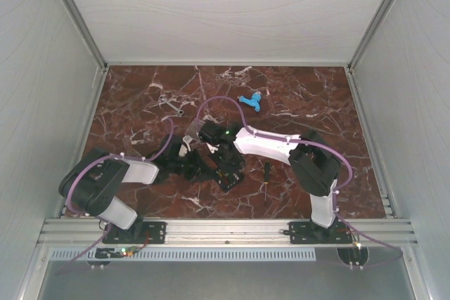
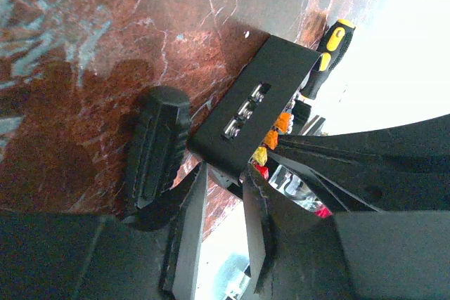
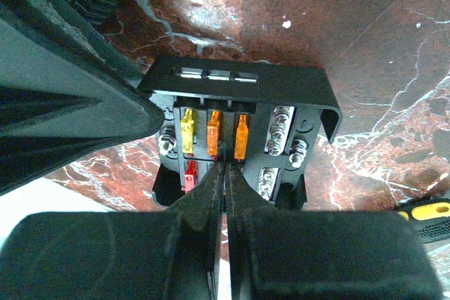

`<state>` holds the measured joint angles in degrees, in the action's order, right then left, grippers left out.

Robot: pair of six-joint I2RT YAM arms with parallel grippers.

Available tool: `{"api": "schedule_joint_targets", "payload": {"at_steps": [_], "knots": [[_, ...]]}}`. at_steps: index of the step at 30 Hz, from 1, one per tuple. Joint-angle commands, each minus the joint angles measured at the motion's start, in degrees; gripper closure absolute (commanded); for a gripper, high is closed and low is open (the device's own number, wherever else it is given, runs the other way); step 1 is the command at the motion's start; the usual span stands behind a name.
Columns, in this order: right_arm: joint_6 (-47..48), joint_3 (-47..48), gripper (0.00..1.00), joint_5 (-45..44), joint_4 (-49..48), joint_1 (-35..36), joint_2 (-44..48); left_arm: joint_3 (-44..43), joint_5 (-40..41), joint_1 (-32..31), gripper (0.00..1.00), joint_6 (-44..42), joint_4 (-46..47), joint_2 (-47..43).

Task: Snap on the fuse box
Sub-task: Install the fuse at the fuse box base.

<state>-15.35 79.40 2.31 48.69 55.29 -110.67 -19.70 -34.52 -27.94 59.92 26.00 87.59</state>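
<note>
Red-brown marble table [image 1: 140,124] inside white walls, with the left arm [image 1: 112,184] and right arm [image 1: 281,147] reaching in so the left gripper [image 1: 188,162] and right gripper [image 1: 222,161] meet mid-table. They meet over a dark lump that reads as the fuse box [image 1: 230,175], the left gripper part open and the right one shut, but it's all black on black, so contact can't be told. Blue plastic piece [image 1: 251,100] lies far of centre, a metal wrench-like tool [image 1: 172,107] to its left, a dark screwdriver [image 1: 267,173] just right of the cluster, and purple cables [image 1: 211,103] loop over both arms.
</note>
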Motion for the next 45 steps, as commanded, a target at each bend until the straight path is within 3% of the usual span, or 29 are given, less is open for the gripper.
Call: {"api": "schedule_joint_targets", "payload": {"at_steps": [1, 5, 12, 29, 35, 45], "knots": [[0.33, -3.46, 1.0, -2.36, -1.96, 1.14, -3.21, -1.92, 0.42, -0.36, 0.73, -0.83, 0.46, -0.64], [1.0, -2.56, 1.0, -4.14, -3.08, 1.05, 3.23, -2.14, 0.67, -0.36, 0.72, -1.06, 0.01, -0.94], [0.76, -1.2, 0.91, -4.82, -7.1, -0.07, 8.52, -2.25, 0.64, -0.36, 0.73, -1.16, -0.03, -0.61], [0.03, 0.19, 0.91, -2.62, -8.36, -1.32, 2.53, -2.79, 0.55, -0.36, 0.73, -1.42, -0.33, 0.18], [0.31, 0.36, 1.0, -2.57, -7.27, -1.72, 0.27, -2.97, 0.25, -0.36, 0.73, -1.41, -0.16, 1.05], [2.83, 1.29, 1.0, -2.13, -2.64, -1.5, -7.25, -3.41, 0.06, -0.36, 0.74, -1.56, -0.09, 2.13]]}}
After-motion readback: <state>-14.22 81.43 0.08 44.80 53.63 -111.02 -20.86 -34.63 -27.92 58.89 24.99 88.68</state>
